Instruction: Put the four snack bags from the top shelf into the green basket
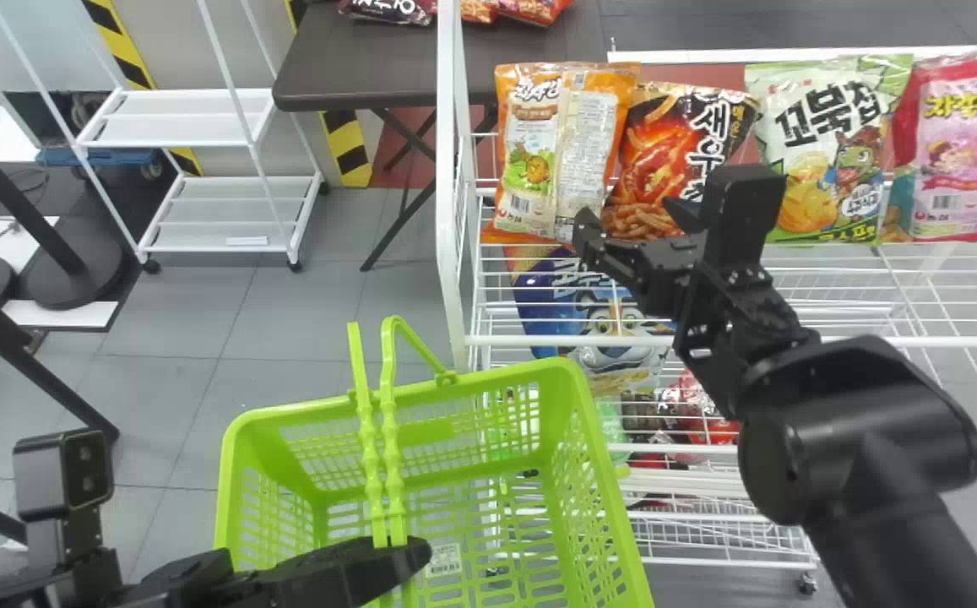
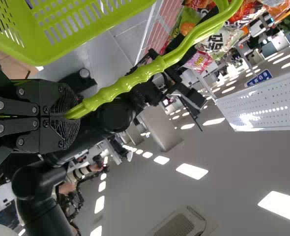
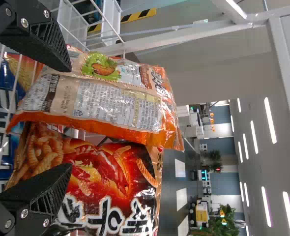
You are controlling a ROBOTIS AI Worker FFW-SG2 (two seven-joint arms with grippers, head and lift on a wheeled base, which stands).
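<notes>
The right gripper [image 1: 633, 224], fingers spread and nothing between them, hovers before two bags on the top shelf [image 1: 919, 341]: an orange bag [image 3: 110, 105] and, beside it, a red-and-black bag [image 3: 110, 169]. Picking up a first bag looks to be the step in hand, the orange one the likelier pick. Since the opening spans the seam where the two bags meet, a small shift to the robot's left would help one finger slip between them, rather than pinch both or shove the neighbour. The film looks slick and crinkly, so the grasp should go well in over the plump body, close gently and settle before the bag is lifted free. Farther right along the same shelf stand a green bag [image 1: 826, 152] and a pink bag [image 1: 965, 152], completing the four yet to be collected. Below and to the left, the left gripper [image 2: 72, 114] is clamped on the raised handles [image 2: 120, 86] of the green basket [image 1: 488, 380]; keeping it steady would leave room for a drop to the right of the handles, which could otherwise snag a bag. A blue bag [image 1: 547, 295] sits beneath the top shelf, and other packets [image 1: 530, 8] lie on a dark tabletop [image 1: 353, 63] behind.
</notes>
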